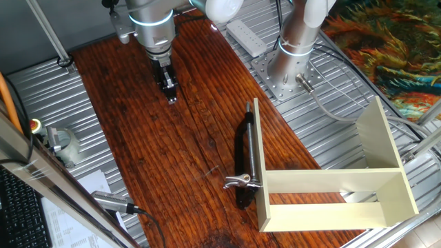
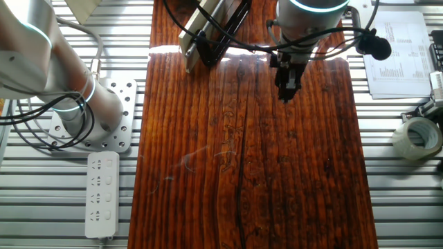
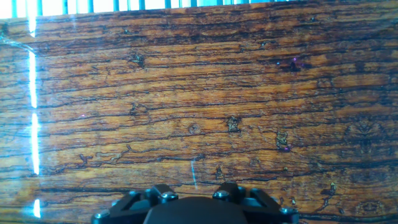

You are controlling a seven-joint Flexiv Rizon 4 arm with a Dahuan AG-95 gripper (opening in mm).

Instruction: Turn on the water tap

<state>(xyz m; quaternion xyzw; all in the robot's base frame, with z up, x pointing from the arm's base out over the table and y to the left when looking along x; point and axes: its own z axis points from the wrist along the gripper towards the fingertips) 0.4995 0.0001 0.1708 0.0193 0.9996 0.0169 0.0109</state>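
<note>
My gripper (image 1: pixel 169 87) hangs over bare wooden board (image 1: pixel 158 158), fingers together, holding nothing; hand view crops the tips. The water tap (image 1: pixel 242 162) lies against the cream box (image 1: pixel 386 148), lever partly obscured.

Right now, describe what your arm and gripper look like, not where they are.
The arm is a thick silver-grey cylinder with white shells and a glowing cyan ring near the wrist. Black cables loop around the wrist in the other fixed view. The gripper is small, black and narrow, with two slim fingers; the hand view shows its black housing studded with silver screw heads.
</note>
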